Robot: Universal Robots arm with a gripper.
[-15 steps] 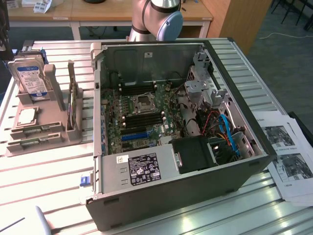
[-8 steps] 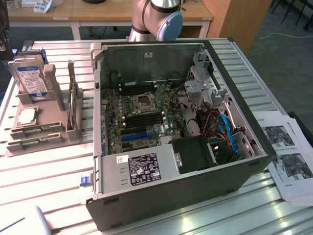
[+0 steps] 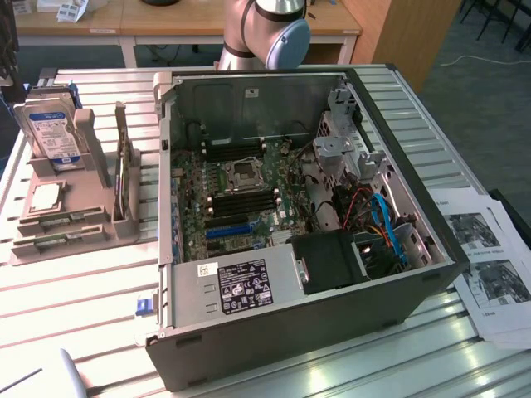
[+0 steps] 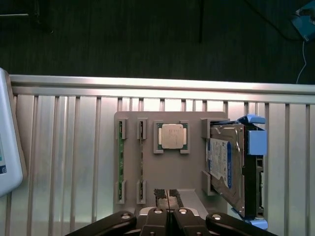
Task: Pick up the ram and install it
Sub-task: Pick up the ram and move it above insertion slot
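Green ram sticks stand on edge in a grey holder (image 4: 167, 169): two thin ones (image 4: 120, 157) (image 4: 141, 156) at one end. A taller expansion card (image 3: 124, 178) stands upright in the holder's raised bracket on the exterior view's left. My gripper (image 4: 168, 196) hangs well above the holder, over that bracket, fingers (image 4: 160, 194) pressed together with nothing held. The open computer case (image 3: 290, 348) lies on the table, and its motherboard (image 3: 241, 195) shows dark memory slots (image 3: 249, 201) around the processor socket.
A silver hard drive (image 4: 224, 167) (image 3: 51, 133) and a processor chip (image 4: 172, 136) also sit in the holder. A blue slot (image 3: 228, 230), cables (image 3: 386, 228) and a power supply (image 3: 241, 286) crowd the case. Printed papers (image 3: 489, 265) lie at the exterior view's right. A white device (image 4: 7, 142) borders the slatted table.
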